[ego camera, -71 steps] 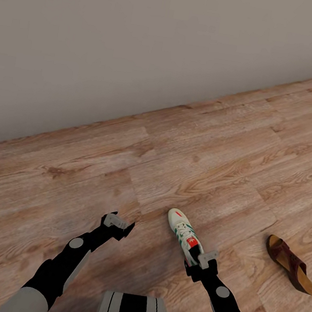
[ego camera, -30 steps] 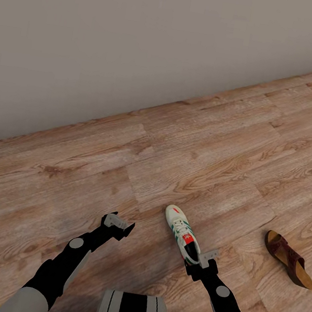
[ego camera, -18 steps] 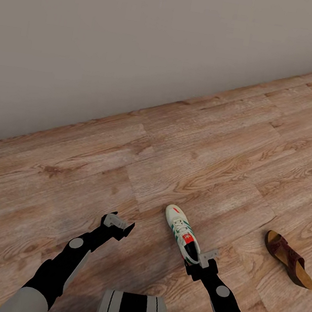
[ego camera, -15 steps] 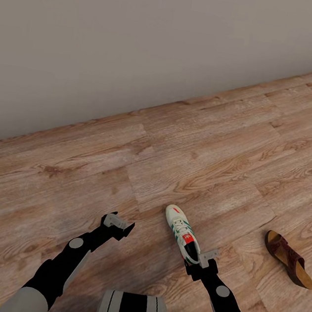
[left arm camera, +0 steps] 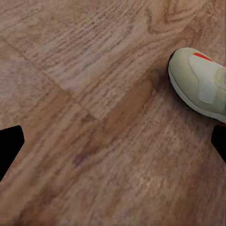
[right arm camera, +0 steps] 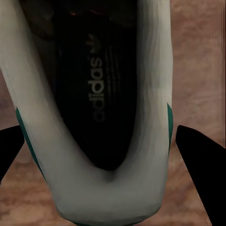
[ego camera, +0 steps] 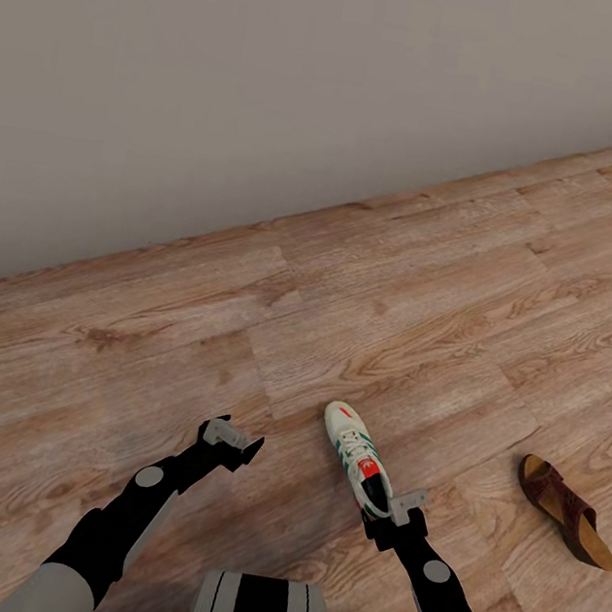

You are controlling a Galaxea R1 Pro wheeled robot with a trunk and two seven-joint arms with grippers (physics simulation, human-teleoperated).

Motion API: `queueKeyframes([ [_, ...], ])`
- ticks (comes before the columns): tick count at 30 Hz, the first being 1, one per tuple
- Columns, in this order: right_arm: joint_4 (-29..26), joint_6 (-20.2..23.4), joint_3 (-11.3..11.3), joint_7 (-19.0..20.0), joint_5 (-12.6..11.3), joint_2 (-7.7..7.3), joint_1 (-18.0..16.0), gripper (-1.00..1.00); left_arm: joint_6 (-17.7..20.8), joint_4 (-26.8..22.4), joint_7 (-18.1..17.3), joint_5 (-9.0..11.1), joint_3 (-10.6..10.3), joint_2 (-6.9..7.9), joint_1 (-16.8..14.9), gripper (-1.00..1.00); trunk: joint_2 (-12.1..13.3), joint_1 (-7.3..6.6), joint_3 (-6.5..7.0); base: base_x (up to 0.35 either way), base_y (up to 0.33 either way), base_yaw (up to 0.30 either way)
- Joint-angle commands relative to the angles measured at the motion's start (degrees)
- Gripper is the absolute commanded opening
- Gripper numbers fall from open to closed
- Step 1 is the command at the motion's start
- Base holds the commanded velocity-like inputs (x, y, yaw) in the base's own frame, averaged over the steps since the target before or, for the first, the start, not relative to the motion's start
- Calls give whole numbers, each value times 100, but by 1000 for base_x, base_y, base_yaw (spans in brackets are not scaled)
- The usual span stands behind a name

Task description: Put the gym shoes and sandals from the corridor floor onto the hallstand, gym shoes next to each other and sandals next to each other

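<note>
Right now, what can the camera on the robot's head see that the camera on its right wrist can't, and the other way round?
Head view alone: the grey wall, a brown sandal lying on the floor off to the right, the left gripper hovering open over bare planks, and the sneaker's toe, laces and red tongue.

Right wrist view alone: the dark insole inside the sneaker, with printed lettering.

Both: the same sneaker, its green stripes, and the wood floor, with the right gripper at its heel.

Place: a home corridor, rendered in simulation
Floor: light brown wood-grain plank flooring (ego camera: 425,294)
Wall: plain grey wall (ego camera: 281,77) meeting the planks
Signs of living: a gym shoe (ego camera: 355,452) held in the right gripper and a sandal (ego camera: 567,510) lying on the floor
</note>
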Motion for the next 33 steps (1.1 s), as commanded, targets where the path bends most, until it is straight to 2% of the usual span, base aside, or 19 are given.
queueKeyframes([
  [1, -4, 0, 0, 16, 43, -2, 0, -100, -23, 3, -13, -20, 5, 0, -2, 100, 1, -3, 20, 0, 0, 0],
  [33, 12, -21, 0, 5, 37, 9, 0, -100, -44, 2, -11, 36, 62, 10, -2, 100, 43, -86, 729, 0, 0, 0],
])
